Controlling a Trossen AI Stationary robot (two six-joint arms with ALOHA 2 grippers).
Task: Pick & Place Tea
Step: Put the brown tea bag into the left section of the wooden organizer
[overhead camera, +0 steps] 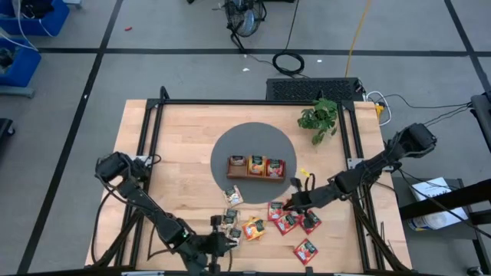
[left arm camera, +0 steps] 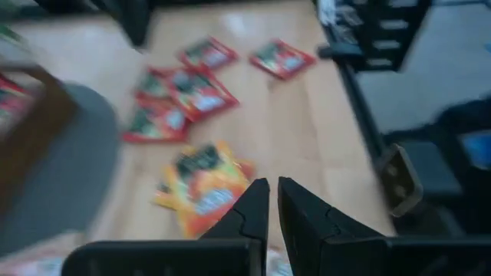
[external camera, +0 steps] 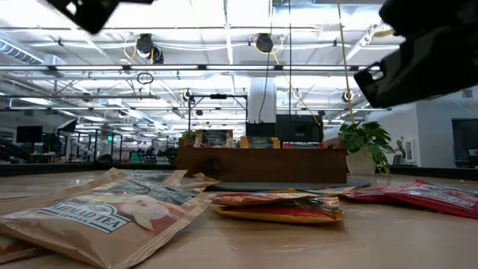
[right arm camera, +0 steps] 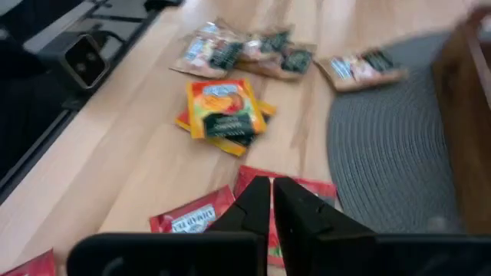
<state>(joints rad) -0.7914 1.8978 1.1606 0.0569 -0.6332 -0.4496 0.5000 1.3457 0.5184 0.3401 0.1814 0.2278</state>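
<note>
Table (overhead camera: pixel 184 130): light wood, round grey mat (overhead camera: pixel 253 136) at centre.
Tray (overhead camera: pixel 256 166): brown, three compartments, on mat, one tea packet in each.
Loose tea packets (overhead camera: pixel 285 222): scattered near front edge; pale ones left of middle, orange pair (overhead camera: pixel 254 228) beside them, red ones toward right.
Left gripper (overhead camera: pixel 222 242): at front edge, beside pale packets, fingers together, holding nothing.
Right gripper (overhead camera: pixel 290 205): well above red packets, fingers (right arm camera: pixel 295 208) together; grip on a packet unclear.
Plant (overhead camera: pixel 320 116): back right corner.

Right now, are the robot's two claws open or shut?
Left gripper: shut, holding nothing.
Right gripper: shut over the red tea packets; hold unclear.
</note>
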